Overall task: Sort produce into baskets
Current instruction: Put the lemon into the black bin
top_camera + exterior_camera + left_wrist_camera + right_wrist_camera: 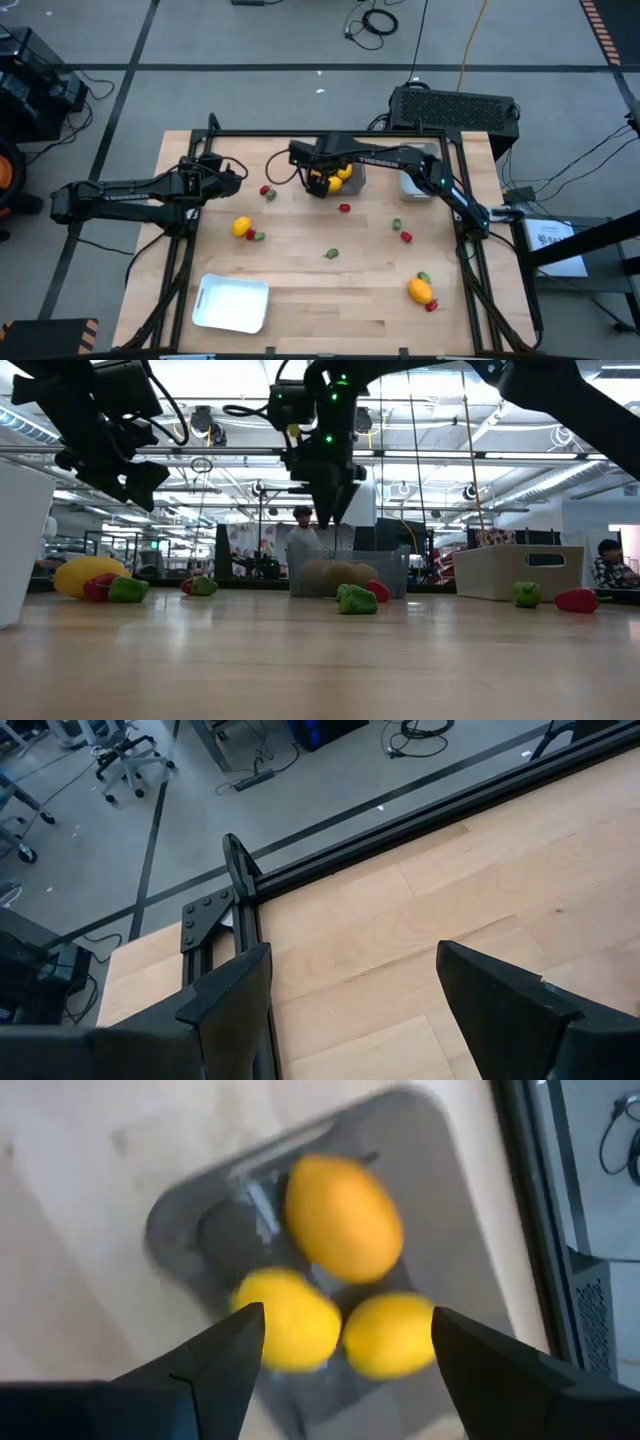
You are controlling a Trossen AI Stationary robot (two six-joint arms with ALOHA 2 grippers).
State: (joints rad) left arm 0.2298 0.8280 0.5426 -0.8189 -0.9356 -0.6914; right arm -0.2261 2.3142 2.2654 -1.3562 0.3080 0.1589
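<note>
My right gripper (340, 1342) hangs open, fingers pointing down, just above the dark grey square bin (440, 1170). One orange fruit (343, 1216) and two yellow fruits (288, 1320) lie in that bin; nothing sits between the fingers. In the low view the gripper (325, 515) stands clear above the bin (395, 565). My left gripper (236, 176) waits open over bare wood at the table's far left. A yellow fruit (241, 227) and an orange fruit (420, 291) rest on the table with small red and green pieces.
The pale grey bin (416, 184) stands right of the dark one at the far edge. The white tray (232, 303) lies at the near left. Small red and green pieces (345, 208) (331, 254) (401, 230) are scattered mid-table. A black frame (330, 133) rims the table.
</note>
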